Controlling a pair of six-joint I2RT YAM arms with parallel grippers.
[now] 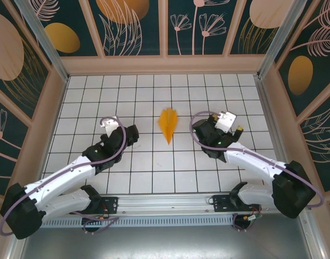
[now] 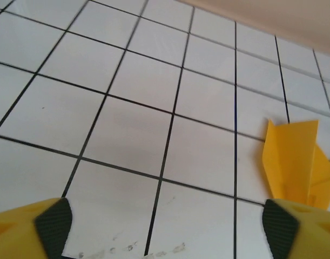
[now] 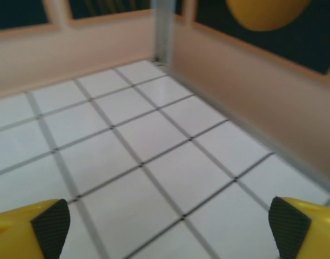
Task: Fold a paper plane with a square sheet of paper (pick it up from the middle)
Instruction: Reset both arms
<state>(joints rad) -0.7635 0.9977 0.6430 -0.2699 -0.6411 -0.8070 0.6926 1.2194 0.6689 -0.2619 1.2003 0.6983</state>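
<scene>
While the paper plane [image 1: 168,125] lies flat around the middle of the white tiled table [image 1: 89,91], its sharp point aimed at the near edge, an arm waits on either side and neither one touches it. The left gripper [image 1: 133,135] sits just off the plane's left, claw spread wide and holding nothing. From the left wrist its yellow fingertips [image 2: 51,221] frame bare tiles, with the orange plane lying just beyond the right-hand one. Over on the plane's right, the right gripper [image 1: 201,129] is spread wide and empty too. Its wrist view, a little blurred, looks across tiles to the table's far right corner, where a metal post [image 3: 163,29] stands between the walls.
</scene>
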